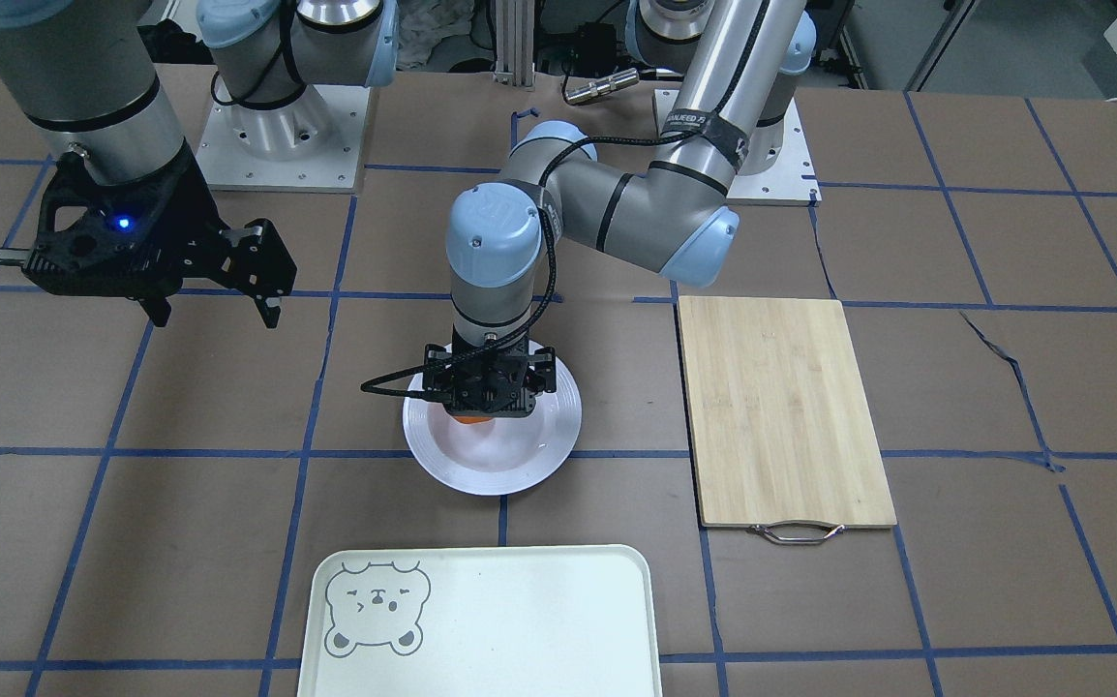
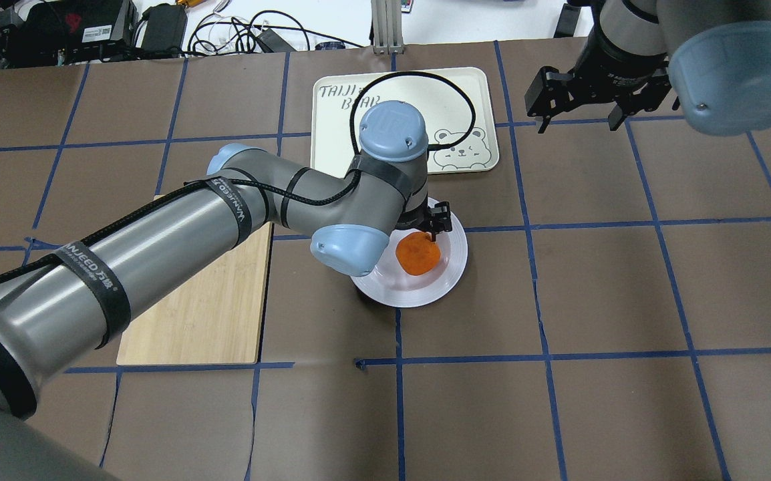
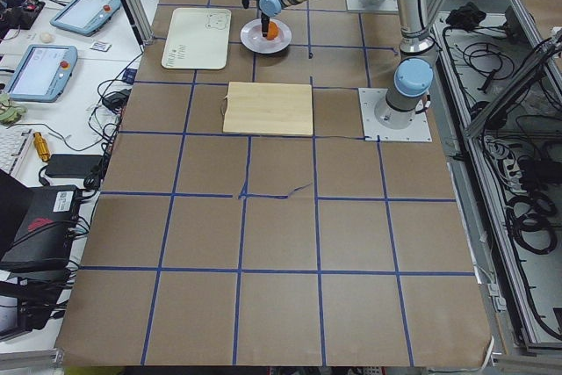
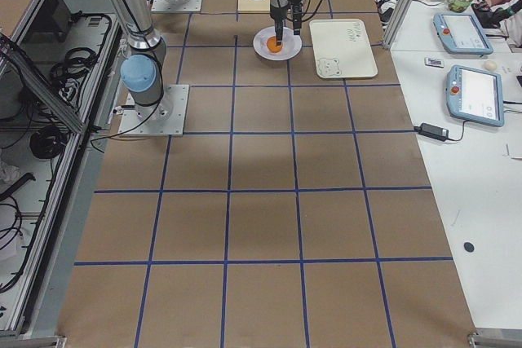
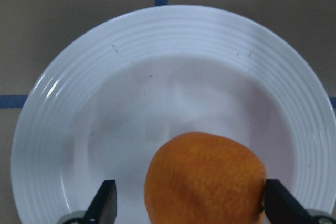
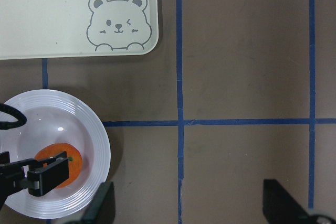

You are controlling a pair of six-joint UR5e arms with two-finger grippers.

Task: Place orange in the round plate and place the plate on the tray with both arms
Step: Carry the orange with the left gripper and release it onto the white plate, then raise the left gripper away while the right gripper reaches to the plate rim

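The orange point(image 5: 205, 179) lies in the sunken centre of the white round plate point(image 5: 173, 40), toward one side. My left gripper point(image 5: 191, 203) stands open straight over it, one finger against the fruit and the other a small gap away. From overhead, the orange point(image 2: 417, 254) shows just beside the left wrist, on the plate point(image 2: 425, 294). The cream tray point(image 1: 520, 620) with the bear face lies beyond the plate, bare. My right gripper point(image 1: 218, 315) hangs open and empty above the table, well to the side of the plate point(image 1: 491, 479).
A bamboo cutting board point(image 1: 781, 411) with a metal handle lies flat beside the plate on my left arm's side. Brown table paper with blue tape lines surrounds everything. Both arm bases stand at the table's back edge.
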